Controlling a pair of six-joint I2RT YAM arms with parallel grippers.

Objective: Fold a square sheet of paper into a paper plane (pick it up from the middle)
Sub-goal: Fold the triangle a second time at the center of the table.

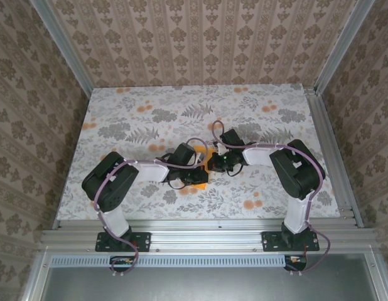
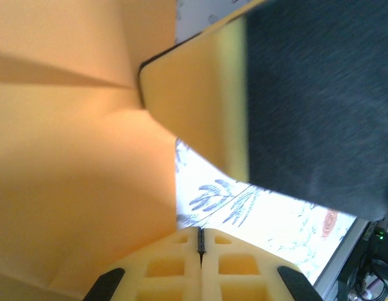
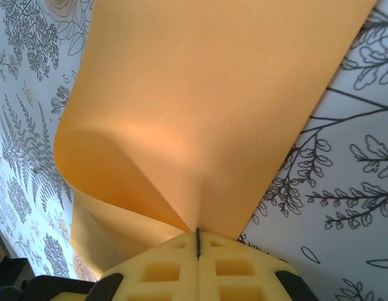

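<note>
At the middle of the flower-patterned table (image 1: pixel 150 113), both arms meet over the square sheet of paper (image 1: pixel 204 157). Right gripper (image 3: pixel 198 241): jaws closed, pinching the orange sheet where it gathers into a point, with the paper curling in a loose roll beyond. Left gripper (image 2: pixel 200 241): jaws closed tight, with the sheet running close beside one finger. Whether any paper lies between its pads cannot be told.

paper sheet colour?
The square sheet of paper is plain bright orange, unmarked. Best seen in the right wrist view.
</note>
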